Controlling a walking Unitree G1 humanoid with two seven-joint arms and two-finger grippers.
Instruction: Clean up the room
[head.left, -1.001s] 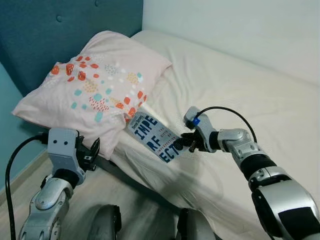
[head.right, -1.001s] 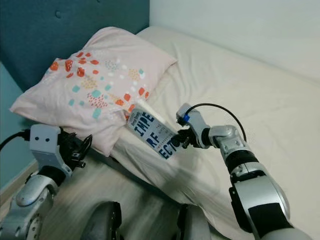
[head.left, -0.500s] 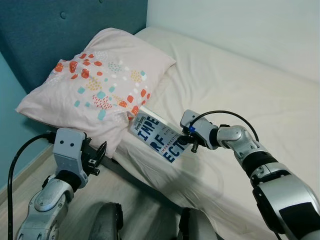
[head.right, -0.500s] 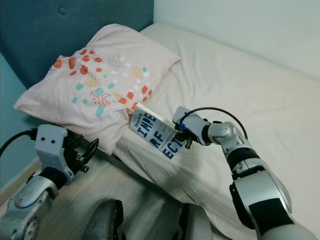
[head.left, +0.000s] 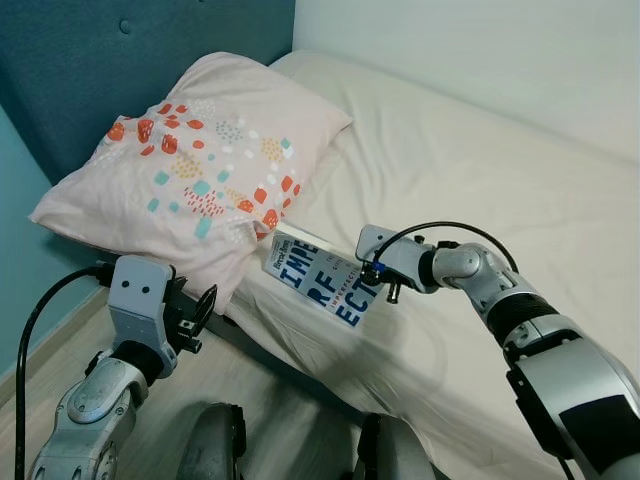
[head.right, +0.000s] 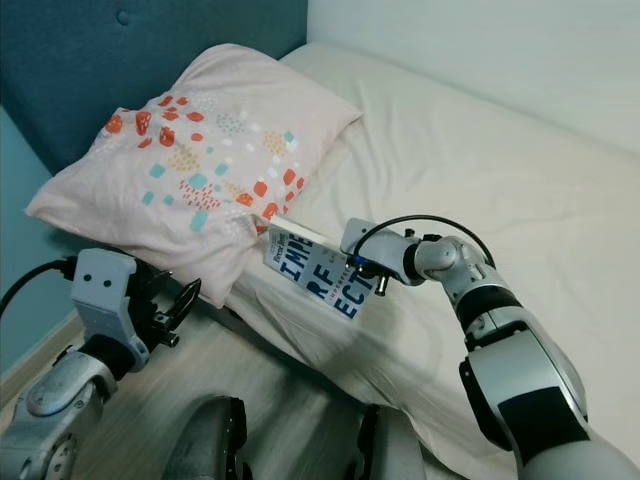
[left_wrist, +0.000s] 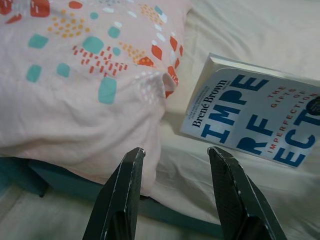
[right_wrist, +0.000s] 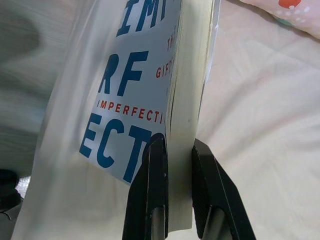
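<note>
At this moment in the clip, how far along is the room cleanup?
Early stage. Done: the right gripper is clamped on the edge of the book, its cover facing up near the bed edge. In hand: the book, raised beside the patterned pillow. Left: carrying it off and putting it away; no storage spot is visible. The left gripper hangs open and empty, low beside the bed.

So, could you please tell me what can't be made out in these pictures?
- Book's back cover: faces away.
- Pillow: underside, against the bed.
- Floor, eye views: blurred.
</note>
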